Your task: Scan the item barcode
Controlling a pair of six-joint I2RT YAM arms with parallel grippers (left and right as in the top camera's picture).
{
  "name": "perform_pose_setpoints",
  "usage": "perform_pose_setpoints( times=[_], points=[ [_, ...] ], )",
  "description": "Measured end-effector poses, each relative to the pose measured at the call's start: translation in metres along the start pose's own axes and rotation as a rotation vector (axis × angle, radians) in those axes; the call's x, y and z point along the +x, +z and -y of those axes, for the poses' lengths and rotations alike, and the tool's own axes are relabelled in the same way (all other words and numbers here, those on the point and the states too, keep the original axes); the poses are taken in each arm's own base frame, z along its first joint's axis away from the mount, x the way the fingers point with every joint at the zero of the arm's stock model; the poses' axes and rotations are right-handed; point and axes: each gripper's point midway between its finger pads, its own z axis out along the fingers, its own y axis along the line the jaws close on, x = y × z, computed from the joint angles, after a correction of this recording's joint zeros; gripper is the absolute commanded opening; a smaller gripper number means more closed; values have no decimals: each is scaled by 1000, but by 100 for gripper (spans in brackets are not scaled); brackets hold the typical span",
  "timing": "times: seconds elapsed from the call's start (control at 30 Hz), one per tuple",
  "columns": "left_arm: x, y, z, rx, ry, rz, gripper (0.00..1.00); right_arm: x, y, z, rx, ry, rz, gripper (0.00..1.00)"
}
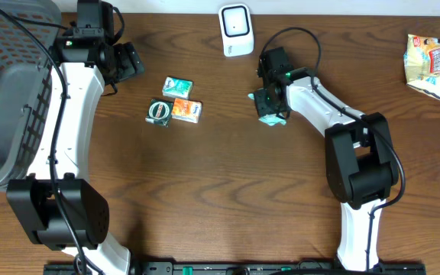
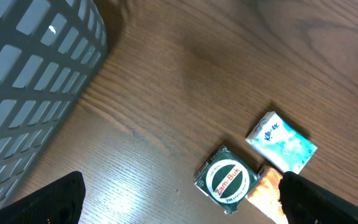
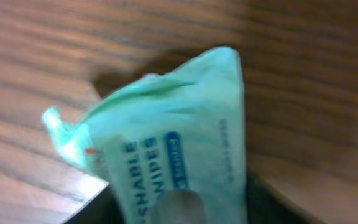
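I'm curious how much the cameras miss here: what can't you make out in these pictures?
Barcode on the wipes packet: the right wrist view is blurred, and the bottom edge cuts off the print.
Right gripper: overhead it covers the packet, so its hold is unclear.
Orange packet: left wrist view, mostly behind a dark finger.
Snack bag print: too small overhead.
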Motion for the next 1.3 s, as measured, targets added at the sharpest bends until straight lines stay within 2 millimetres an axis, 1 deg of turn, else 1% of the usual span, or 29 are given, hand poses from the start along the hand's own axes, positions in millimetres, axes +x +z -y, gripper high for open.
perform_pose_setpoints(
  times=[0.1, 0.23, 0.33, 0.4, 0.5, 0.53, 0.57, 0.6, 0.7, 0.77, 0.83, 0.87, 0.93, 0.97, 1.03, 1.07, 1.13, 1.17, 1.23, 1.3],
  points=[
    [0, 0, 0, 0, 0, 0, 98, -1, 1, -5, -6, -8, 5, 24],
    [0, 0, 0, 0, 0, 0, 98, -4, -1, -5, 7, -10, 15, 10],
    [0, 0, 0, 0, 0, 0, 98, -18, -5, -4, 26, -7, 64, 9],
    [0, 0, 0, 0, 0, 0, 98, -41, -11, -4, 36, 0, 147, 12],
    [0, 0, 0, 0, 0, 0, 98, -93, -28, -12, 18, 18, 356, 14],
    [0, 0, 0, 0, 0, 0, 98, -111, -37, -15, 8, 22, 430, 14],
    [0, 0, 0, 0, 0, 0, 98, -135, -50, -20, -8, 29, 539, 15],
    [0, 0, 0, 0, 0, 0, 98, -143, -55, -21, -13, 32, 572, 15],
    [0, 0, 0, 0, 0, 0, 98, -182, -87, -27, -49, 49, 777, 20],
    [0, 0, 0, 0, 0, 0, 98, -202, -109, -30, -70, 58, 893, 22],
    [0, 0, 0, 0, 0, 0, 98, -218, -128, -33, -89, 65, 999, 24],
    [0, 0, 0, 0, 0, 0, 98, -224, -137, -34, -99, 69, 1051, 26],
    [0, 0, 0, 0, 0, 1, 98, -236, -148, -36, -116, 75, 1144, 28],
    [0, 0, 0, 0, 0, 0, 98, -239, -150, -38, -124, 77, 1174, 29],
    [0, 0, 0, 0, 0, 0, 98, -244, -147, -41, -146, 91, 1233, 29],
    [0, 0, 0, 0, 0, 0, 98, -244, -141, -42, -156, 98, 1243, 30],
    [0, 0, 0, 0, 0, 0, 98, -242, -121, -46, -169, 110, 1225, 30],
    [0, 0, 0, 0, 0, 0, 98, -240, -107, -48, -171, 114, 1203, 31],
    [0, 0, 0, 0, 0, 0, 98, -238, -79, -51, -168, 119, 1138, 31],
    [0, 0, 0, 0, 0, 0, 98, -239, -59, -53, -157, 117, 1077, 30]
  ],
)
